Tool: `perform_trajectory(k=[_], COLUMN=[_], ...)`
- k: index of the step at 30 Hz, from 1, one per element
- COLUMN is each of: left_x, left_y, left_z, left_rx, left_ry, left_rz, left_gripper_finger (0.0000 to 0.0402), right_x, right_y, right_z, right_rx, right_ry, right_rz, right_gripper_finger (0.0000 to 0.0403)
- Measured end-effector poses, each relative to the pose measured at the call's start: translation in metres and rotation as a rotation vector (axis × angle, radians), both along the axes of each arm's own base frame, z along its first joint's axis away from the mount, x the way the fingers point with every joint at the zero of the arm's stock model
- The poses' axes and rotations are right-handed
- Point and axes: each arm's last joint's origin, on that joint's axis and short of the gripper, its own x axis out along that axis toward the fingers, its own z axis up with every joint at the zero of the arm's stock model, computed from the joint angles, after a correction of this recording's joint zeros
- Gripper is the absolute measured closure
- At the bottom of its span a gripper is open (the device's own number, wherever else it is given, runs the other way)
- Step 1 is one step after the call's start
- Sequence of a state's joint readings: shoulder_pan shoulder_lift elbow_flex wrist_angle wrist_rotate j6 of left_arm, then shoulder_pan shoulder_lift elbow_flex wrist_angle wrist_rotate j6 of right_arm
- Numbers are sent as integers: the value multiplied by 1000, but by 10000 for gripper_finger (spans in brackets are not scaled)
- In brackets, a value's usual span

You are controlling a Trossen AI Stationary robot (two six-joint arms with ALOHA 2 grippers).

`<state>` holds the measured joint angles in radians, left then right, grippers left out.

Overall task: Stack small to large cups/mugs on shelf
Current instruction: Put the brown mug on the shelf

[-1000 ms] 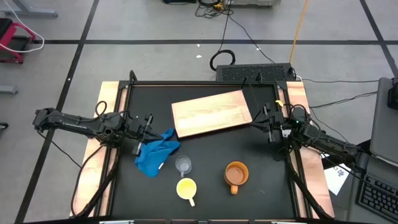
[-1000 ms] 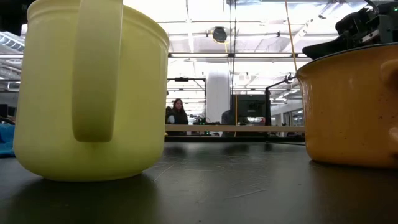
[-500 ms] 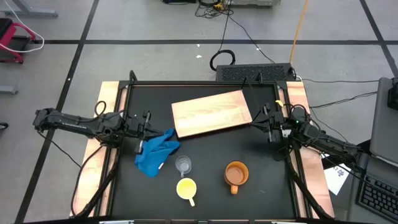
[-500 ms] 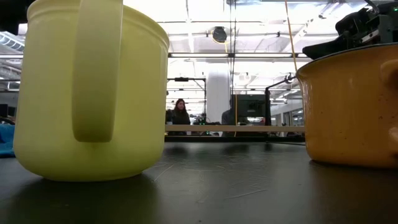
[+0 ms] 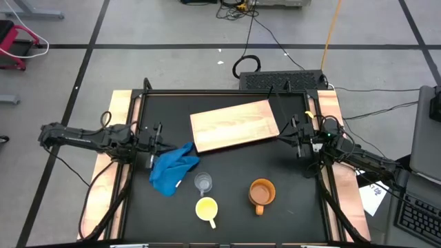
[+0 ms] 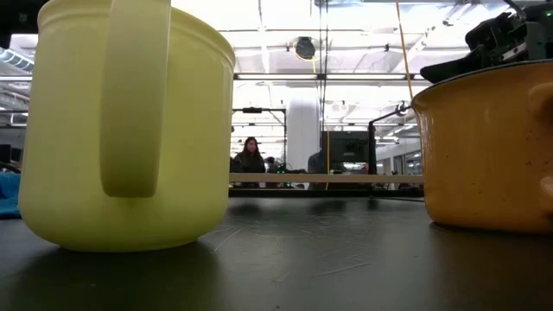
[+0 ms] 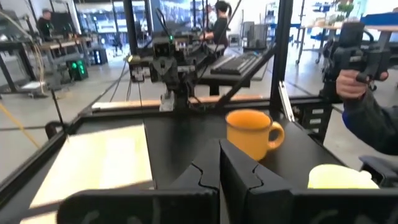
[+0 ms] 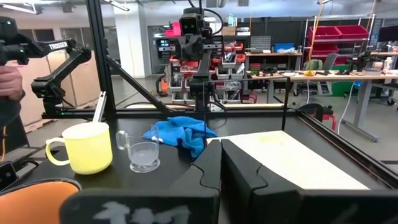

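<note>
Bright overhead ceiling lights, faint glare on black tabletop (image 6: 302, 259), left wrist view perhaps slightly blurred

Board (image 5: 234, 125): pale wood, matt. Cup (image 8: 143, 151): clear plastic. Yellow mug (image 6: 125, 121) & orange mug (image 6: 488, 151): smooth, glossy. Cloth (image 5: 172, 169): blue fabric. Tabletop (image 5: 289, 193): matt black.

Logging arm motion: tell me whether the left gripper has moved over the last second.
Yes. The shut left gripper drew back slightly, away from the crumpled blue cloth toward the table's left edge.
</note>
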<state>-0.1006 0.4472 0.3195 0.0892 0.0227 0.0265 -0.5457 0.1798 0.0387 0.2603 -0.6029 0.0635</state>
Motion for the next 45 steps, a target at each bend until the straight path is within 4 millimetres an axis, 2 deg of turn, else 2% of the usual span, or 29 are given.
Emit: perform_trajectory(k=[8, 22, 31, 45], left_x=[-5, -10, -10, -10], left_y=[1, 3, 4, 7], left_z=[-7, -47, -45, -43], left_rx=[48, -9, -88, -95], left_ry=[-12, -41, -71, -90], left_rz=[23, 56, 103, 198], left_gripper_finger=[398, 398, 398, 398], right_x=[0, 0, 0, 0], right_y=[0, 0, 0, 0], right_z=[0, 0, 0, -2], right_rx=[2, 0, -2, 12], right_ry=[4, 2, -2, 20], right_rz=[0, 0, 0, 0], right_gripper_finger=[403, 403, 403, 403])
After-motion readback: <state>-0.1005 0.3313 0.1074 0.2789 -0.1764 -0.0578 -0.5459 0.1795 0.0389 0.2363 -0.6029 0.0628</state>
